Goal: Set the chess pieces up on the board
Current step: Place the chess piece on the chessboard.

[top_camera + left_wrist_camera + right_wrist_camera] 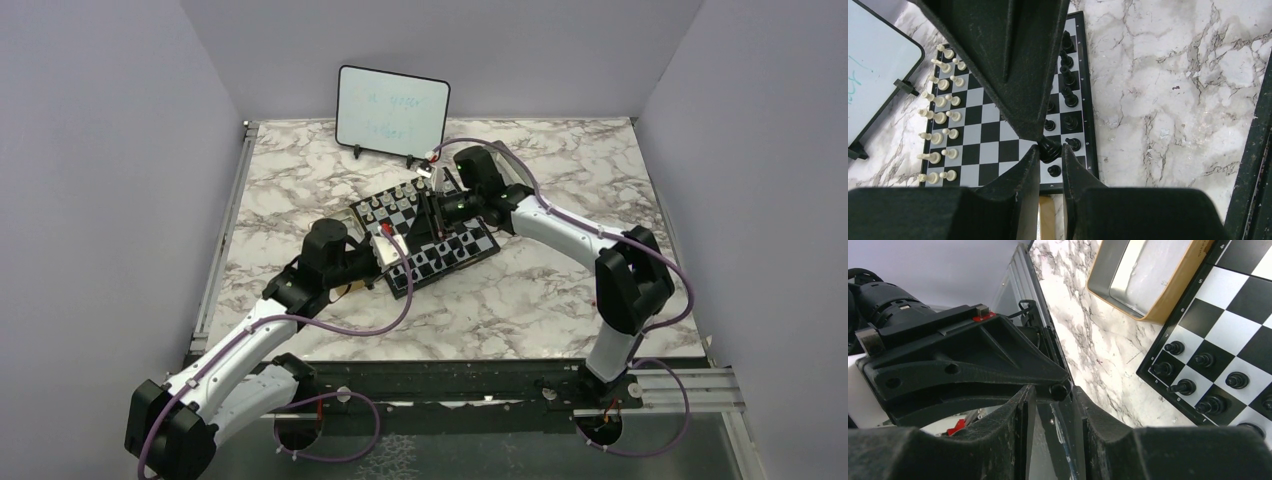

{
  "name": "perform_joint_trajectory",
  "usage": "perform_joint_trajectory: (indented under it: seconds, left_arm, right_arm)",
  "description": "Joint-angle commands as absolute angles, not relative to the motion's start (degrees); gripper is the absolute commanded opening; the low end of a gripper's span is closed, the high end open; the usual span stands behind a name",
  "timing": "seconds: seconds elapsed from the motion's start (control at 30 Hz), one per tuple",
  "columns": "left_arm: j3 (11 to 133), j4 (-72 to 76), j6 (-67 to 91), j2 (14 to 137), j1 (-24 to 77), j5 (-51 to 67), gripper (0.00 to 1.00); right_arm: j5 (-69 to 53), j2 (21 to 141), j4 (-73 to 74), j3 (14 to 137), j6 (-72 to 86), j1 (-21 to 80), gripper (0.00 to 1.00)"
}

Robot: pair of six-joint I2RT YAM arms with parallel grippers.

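Left gripper (1050, 151) pinching one chess piece (1048, 145), one board (1087, 100)

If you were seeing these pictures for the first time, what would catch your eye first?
The left arm and right arm meet over the board in the middle of the marble table. In the left wrist view, the left end effector pinches a black chess piece by the board's corner, with pale pieces ranked along the opposite side. A whiteboard stands at the table's far edge.
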State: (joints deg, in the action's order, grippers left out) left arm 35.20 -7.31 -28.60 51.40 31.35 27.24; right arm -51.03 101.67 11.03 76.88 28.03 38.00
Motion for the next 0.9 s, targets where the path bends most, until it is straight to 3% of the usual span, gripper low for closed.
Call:
perform_joint_trajectory:
  seconds: [0.0,0.57,0.7,0.77,0.87]
  left_arm:
    - [34.46,-5.79,-29.26,49.98,31.99,29.15,0.14]
    - [34.27,-5.49,-29.39,49.69,32.3,28.32,0.13]
    - [34.15,-5.62,-29.27,49.62,32.34,27.96,0.14]
    - [34.19,-5.64,-29.08,49.59,32.34,27.09,0.21]
    - [34.23,-5.7,-29.01,49.56,32.3,25.1,0.43]
  right_arm:
    - [-53.68,103.87,12.23,80.24,27.81,38.8,0.38]
    - [-54.61,104.94,13.2,79.41,27.7,39.13,0.23]
    - [-54.56,104.44,12.93,78.47,27.53,39.11,0.13]
    - [-54.17,104.13,12.7,78.04,27.49,39.16,0.11]
    - [-51.74,102.64,10.09,76.71,29.03,39.07,0.1]
